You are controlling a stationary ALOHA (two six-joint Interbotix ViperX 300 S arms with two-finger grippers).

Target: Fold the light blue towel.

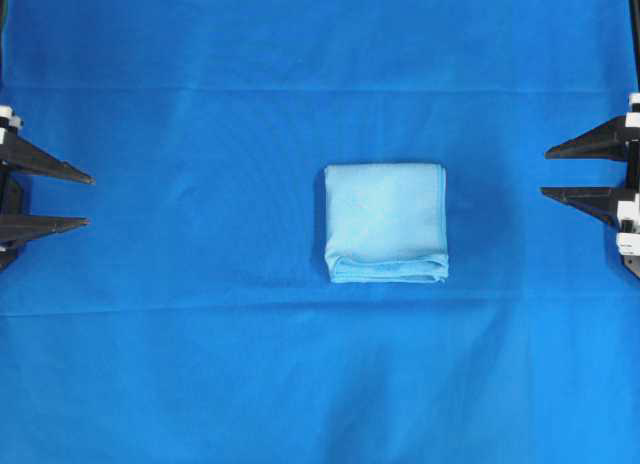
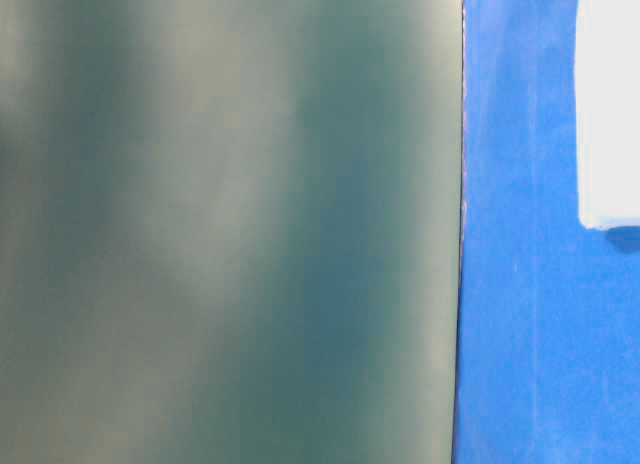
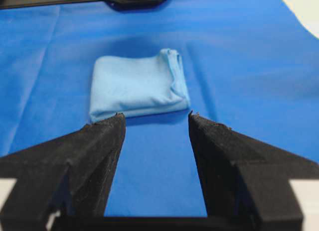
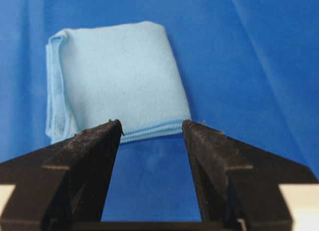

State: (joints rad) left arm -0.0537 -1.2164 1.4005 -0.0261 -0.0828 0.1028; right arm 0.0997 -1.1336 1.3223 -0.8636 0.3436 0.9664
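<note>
**Folded towel, both grippers empty**

Left gripper (image 3: 155, 116): jaws spread, holding nothing, at the left edge. Right gripper (image 4: 152, 124): jaws spread, holding nothing, at the right edge. Light blue towel (image 1: 386, 222): folded into a compact square, lay mid-counter on the royal-blue cloth (image 1: 200, 364), well apart from both.

Light is bright and even from above, with no glare on the royal-blue cloth (image 1: 200, 364), though its far corners darken slightly. The light blue towel (image 1: 386, 222) casts a soft, short shadow along its sides. The overhead view is fairly sharp. The table-level view is mostly a blurred grey-green surface (image 2: 230, 224). Both wrist views show their near black fingers (image 3: 94, 156) and the distant cloth fairly clearly.
</note>
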